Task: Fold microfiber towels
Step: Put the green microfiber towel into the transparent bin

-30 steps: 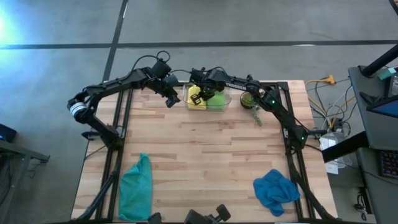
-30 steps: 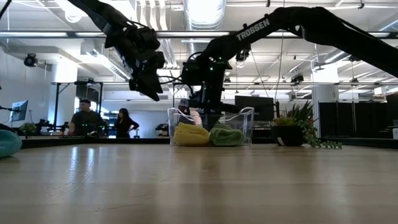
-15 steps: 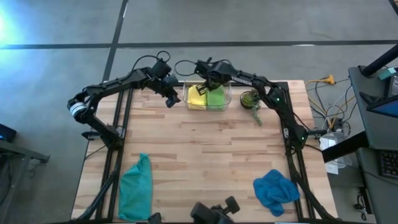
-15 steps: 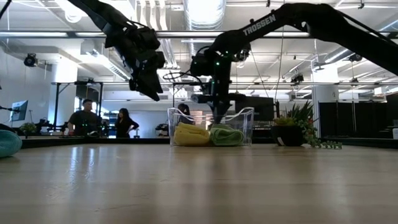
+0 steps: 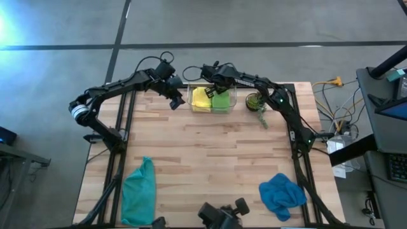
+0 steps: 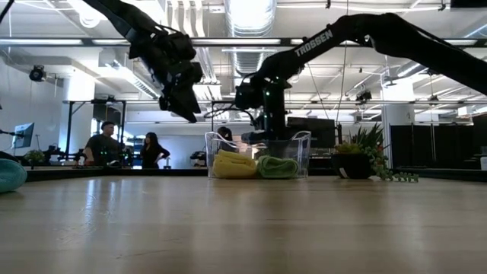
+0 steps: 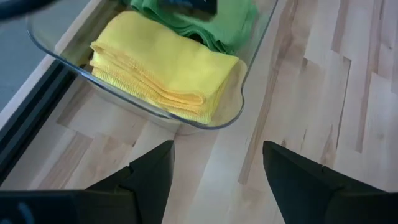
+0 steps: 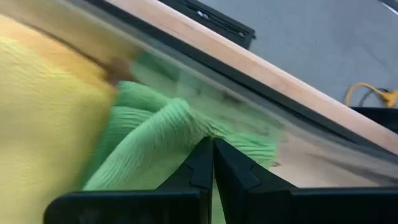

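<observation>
A clear bin [image 5: 232, 95] stands at the table's far middle. In it lie a folded yellow towel [image 5: 201, 98] and a folded lime green towel [image 5: 222, 100], side by side. My right gripper [image 5: 217, 88] is shut and points steeply down over the bin's far side, its tips at the green towel [image 8: 155, 143]. My left gripper [image 5: 177, 100] hangs open just left of the bin, above the table; the yellow towel [image 7: 161, 68] lies ahead of it. A teal towel [image 5: 140, 191] lies crumpled at the near left, a blue towel [image 5: 282, 194] at the near right. My right gripper points its shut fingertips [image 8: 211, 146] down from above at a raised fold of the green towel [image 8: 177, 115], near the bin's far wall. Whether the tips touch the cloth, I cannot tell. The towel lies in the bin.
A small potted plant [image 5: 256, 102] stands right of the bin. Bare wood spreads across the table's middle [image 5: 210, 159]. Cables and equipment lie beyond the right edge. People stand in the room beyond the table [image 6: 125, 148].
My right gripper has moved from over the middle of the bin toward the table's far edge and a little right, and its wrist has rolled. Both towels now show uncovered in the bin.
</observation>
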You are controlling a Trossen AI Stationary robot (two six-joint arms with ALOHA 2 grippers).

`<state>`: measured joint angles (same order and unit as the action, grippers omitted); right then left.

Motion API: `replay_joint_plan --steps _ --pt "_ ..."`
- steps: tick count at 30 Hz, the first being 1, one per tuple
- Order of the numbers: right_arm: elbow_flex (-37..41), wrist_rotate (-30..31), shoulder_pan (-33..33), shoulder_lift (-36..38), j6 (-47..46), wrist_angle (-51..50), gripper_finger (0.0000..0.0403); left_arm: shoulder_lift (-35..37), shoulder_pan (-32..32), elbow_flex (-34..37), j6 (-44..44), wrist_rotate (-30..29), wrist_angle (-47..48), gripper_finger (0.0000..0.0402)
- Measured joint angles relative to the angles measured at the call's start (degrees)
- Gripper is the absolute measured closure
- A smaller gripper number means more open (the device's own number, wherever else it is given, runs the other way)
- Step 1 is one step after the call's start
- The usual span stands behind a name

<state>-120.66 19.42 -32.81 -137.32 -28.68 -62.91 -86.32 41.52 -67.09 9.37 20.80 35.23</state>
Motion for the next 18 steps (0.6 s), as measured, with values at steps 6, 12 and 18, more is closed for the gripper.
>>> replay_joint_plan --steps 6,12,18 --pt "-0.7 -1.9 0.6 3.4 -0.3 -1.4 0.0394 0.0 0.0 0.1 0.0 0.0 -0.1 0.0173" --pt "-0.6 -12.1 3.3 4.8 1.7 -2.3 0.0394 0.0 0.0 0.6 0.0 0.0 -0.6 0.0173" --pt "1.4 -12.6 4.8 4.1 1.9 -2.9 0.0394 0.0 0.0 0.9 0.0 0.0 -0.9 0.0173"
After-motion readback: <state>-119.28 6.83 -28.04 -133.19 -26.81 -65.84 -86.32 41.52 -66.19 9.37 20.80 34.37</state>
